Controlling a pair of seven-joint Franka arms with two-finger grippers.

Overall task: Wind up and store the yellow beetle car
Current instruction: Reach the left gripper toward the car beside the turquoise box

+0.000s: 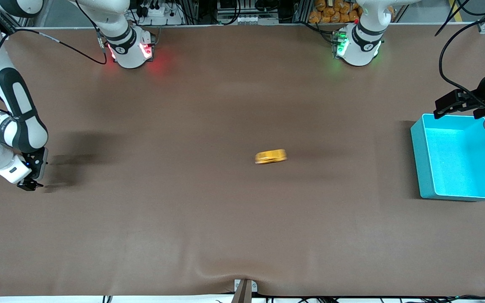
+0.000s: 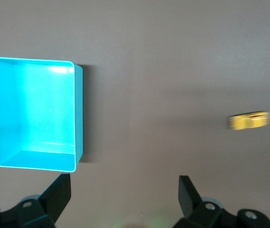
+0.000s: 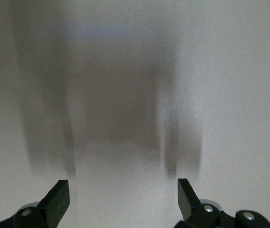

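The yellow beetle car (image 1: 270, 156) sits alone on the brown table near its middle, and its outline is smeared; it also shows in the left wrist view as the car (image 2: 250, 120). The cyan bin (image 1: 418, 147) stands at the left arm's end of the table with nothing in it. My left gripper (image 1: 453, 104) hangs open over the table beside the bin's rim, nothing between its fingers (image 2: 59, 192). My right gripper (image 1: 30, 184) is open over bare table at the right arm's end, well away from the car, with its fingers (image 3: 59, 194) apart and nothing between them.
The brown mat (image 1: 183, 219) covers the whole table, with a slight wrinkle at its front edge by a small bracket (image 1: 244, 288). The two arm bases (image 1: 131, 48) stand along the table's back edge. In the left wrist view the bin (image 2: 79, 114) lies apart from the car.
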